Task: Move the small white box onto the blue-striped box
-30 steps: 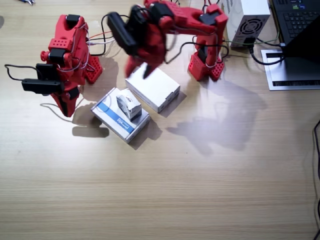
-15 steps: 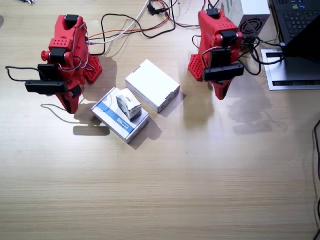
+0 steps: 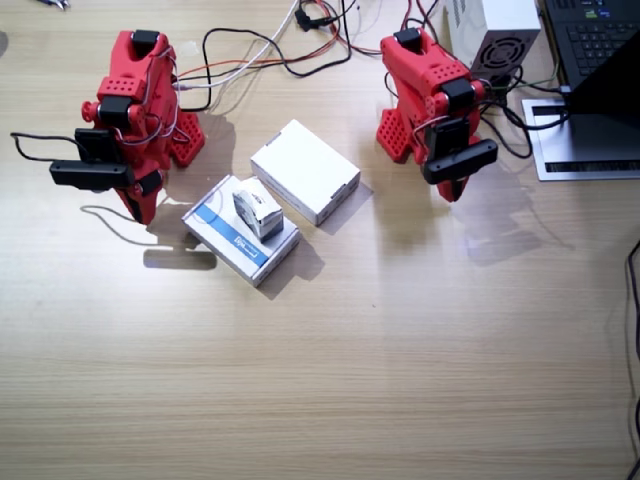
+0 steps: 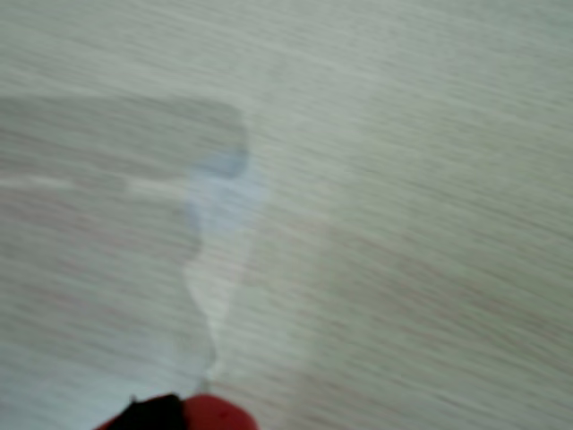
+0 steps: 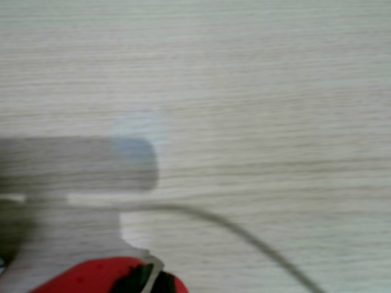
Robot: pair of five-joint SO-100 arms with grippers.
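Fixed view shows me the small white box (image 3: 258, 211) sitting on the blue-striped box (image 3: 238, 232), and both grippers hang folded near their bases, holding nothing, jaw gap unreadable.

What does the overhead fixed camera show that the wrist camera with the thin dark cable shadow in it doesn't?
Only the fixed view shows the small white box sitting on the blue-striped box, the plain white box and both red arms, folded near their bases. Only the wrist view shows a cable's thin shadow close up and a red gripper tip; whether its jaws are open cannot be told. Both show the wooden table.
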